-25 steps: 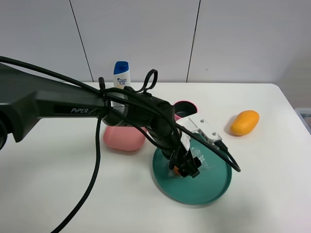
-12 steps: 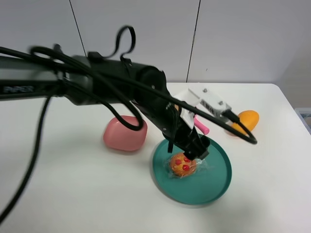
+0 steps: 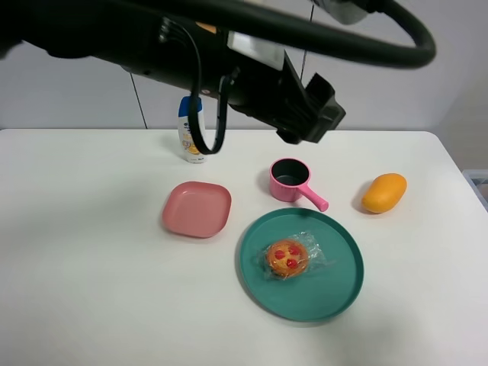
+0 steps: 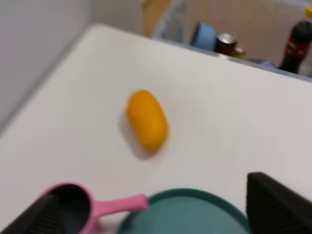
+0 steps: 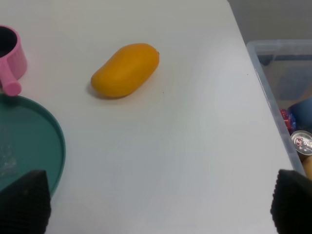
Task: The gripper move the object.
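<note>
The object, a round golden-brown pastry (image 3: 287,258) with red spots in clear crinkly plastic, lies on the teal plate (image 3: 335,282), left of its middle. My left gripper (image 3: 309,107) is raised high above the table, well above and behind the pastry, and looks blurred. In the left wrist view it (image 4: 156,212) is open and empty, its dark fingertips (image 4: 278,204) wide apart over the plate's far rim (image 4: 185,207). My right gripper (image 5: 158,204) is open and empty, off to the right of the plate (image 5: 34,141). It does not show in the exterior view.
An orange mango (image 3: 383,192) lies right of the plate. A pink cup with a handle (image 3: 290,179) stands just behind the plate. A pink square dish (image 3: 197,208) lies to the left and a shampoo bottle (image 3: 191,130) stands at the back. A clear bin (image 5: 282,87) stands past the table's right edge.
My left gripper let go of the pastry on the teal plate, then rose high and back away from it. The pastry stays on the plate.
</note>
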You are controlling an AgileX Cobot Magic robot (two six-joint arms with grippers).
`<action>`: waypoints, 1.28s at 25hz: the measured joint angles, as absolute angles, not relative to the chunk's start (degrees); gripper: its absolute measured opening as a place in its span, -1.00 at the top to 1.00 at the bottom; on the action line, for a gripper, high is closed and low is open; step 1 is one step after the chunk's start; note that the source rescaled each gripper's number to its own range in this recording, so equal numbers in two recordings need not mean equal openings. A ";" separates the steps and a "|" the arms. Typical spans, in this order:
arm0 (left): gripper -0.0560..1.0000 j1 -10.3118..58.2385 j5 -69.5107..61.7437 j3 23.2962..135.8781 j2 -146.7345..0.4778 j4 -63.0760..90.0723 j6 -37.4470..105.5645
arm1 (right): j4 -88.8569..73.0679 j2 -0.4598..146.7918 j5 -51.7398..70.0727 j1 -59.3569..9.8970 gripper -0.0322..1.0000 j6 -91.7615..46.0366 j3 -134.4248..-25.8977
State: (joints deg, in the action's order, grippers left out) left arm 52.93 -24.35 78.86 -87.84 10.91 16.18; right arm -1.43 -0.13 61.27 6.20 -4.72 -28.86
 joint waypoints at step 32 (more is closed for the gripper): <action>-0.78 -3.35 -32.95 78.86 -68.28 5.72 13.91 | -1.43 -0.13 61.27 6.20 -1.00 -4.72 -28.86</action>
State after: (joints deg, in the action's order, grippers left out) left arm -3.35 -32.95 78.86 -68.28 5.72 13.91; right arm -1.43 -0.13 61.27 6.20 -4.72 -28.86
